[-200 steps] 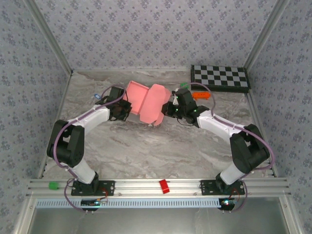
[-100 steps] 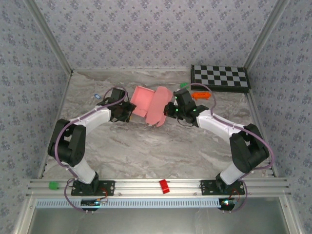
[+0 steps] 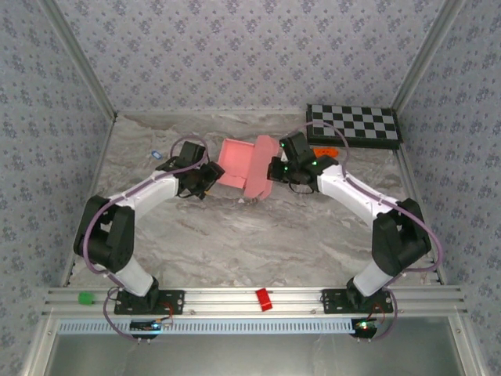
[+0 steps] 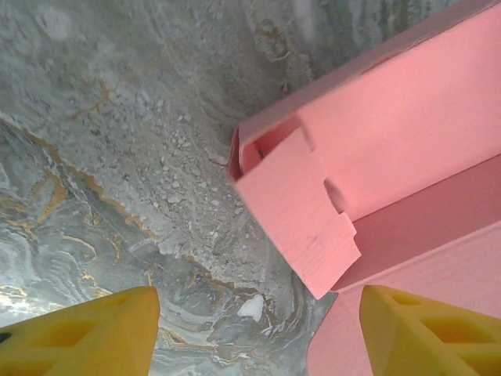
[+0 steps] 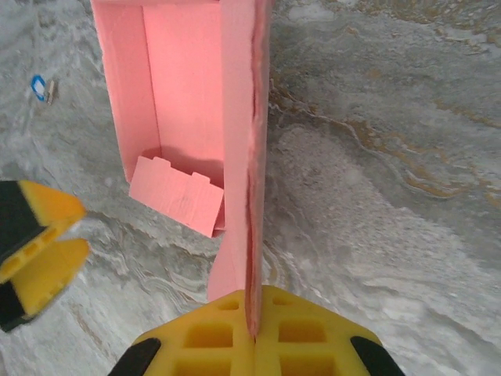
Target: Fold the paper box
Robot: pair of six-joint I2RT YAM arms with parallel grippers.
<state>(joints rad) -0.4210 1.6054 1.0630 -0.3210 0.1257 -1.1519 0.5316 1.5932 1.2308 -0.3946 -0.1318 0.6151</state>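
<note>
The pink paper box (image 3: 237, 162) lies at the back middle of the table as an open tray with its lid panel standing nearly upright on its right side. My right gripper (image 3: 272, 169) is shut on the lid's free edge (image 5: 252, 235), the card pinched between the yellow fingers (image 5: 203, 337). The tray's inside (image 5: 188, 78) shows a loose side flap (image 5: 178, 196) folded in at its near end. My left gripper (image 3: 209, 175) is open just left of the tray, its fingers (image 4: 78, 333) apart over bare table. The tray's corner flap (image 4: 297, 211) hangs ahead of it, untouched.
A checkerboard (image 3: 354, 124) lies at the back right with an orange toy (image 3: 325, 153) in front of it, close behind my right arm. A small blue object (image 3: 156, 154) lies left of my left gripper. A red block (image 3: 264, 298) and a green block (image 3: 84, 298) sit on the front rail.
The right gripper has swung the lid from a slant to nearly upright, and the box has shifted right. The left gripper has stayed beside the tray's left end.
</note>
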